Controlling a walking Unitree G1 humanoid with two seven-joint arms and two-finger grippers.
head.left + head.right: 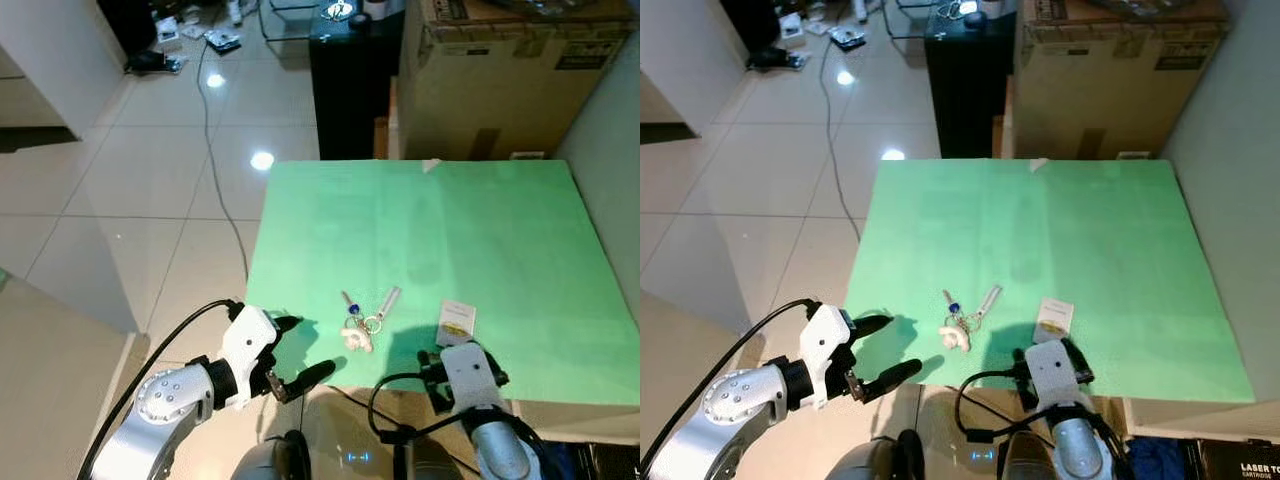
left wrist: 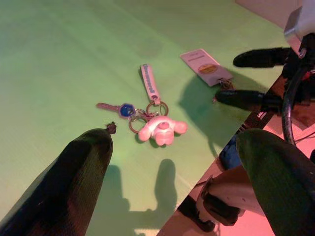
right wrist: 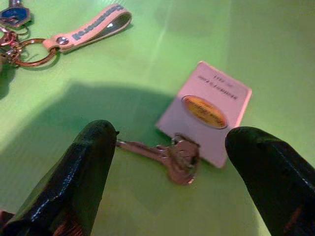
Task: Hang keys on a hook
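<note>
Green worktop (image 1: 480, 230) by tiled floor, big box behind. Nothing picked up yet. Key bunch (image 1: 362, 322) with pink strap and white toy lies flat near front edge. You have left claw (image 1: 296, 352) at that edge, fingers apart, empty. Right claw (image 3: 167, 172) wide apart over metal hook on white card (image 3: 209, 112). Hook spotted. All work left, you judge.

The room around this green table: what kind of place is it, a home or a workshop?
Probably a lived-in home, somewhat cluttered. A glossy tiled floor with a loose cable across it, a big cardboard box beside a black cabinet, and house keys on the green table.
</note>
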